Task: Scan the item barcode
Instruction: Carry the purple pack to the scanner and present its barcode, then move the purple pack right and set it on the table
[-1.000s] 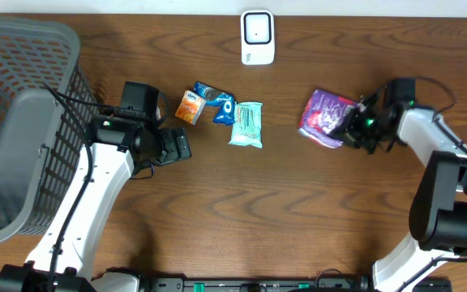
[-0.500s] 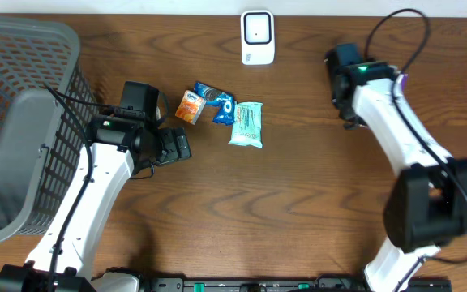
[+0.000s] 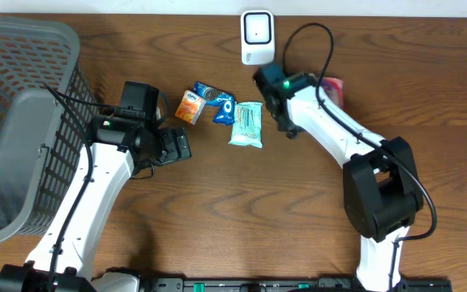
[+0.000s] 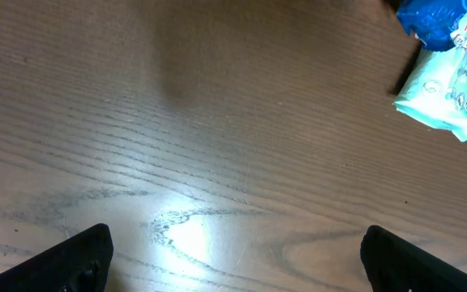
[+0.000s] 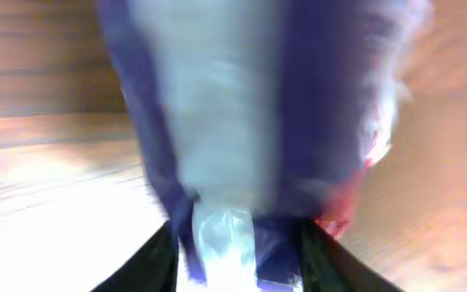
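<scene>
The right arm swung in from well right of the scanner. The purple packet came along, ending near the scanner's lower right.

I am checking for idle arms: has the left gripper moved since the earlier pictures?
No. The left gripper sits at the same spot near the orange packet.

Brown wood-grain surface. White scanner; below it an orange packet, blue packet and pale teal packet. Purple, white and red bag.
</scene>
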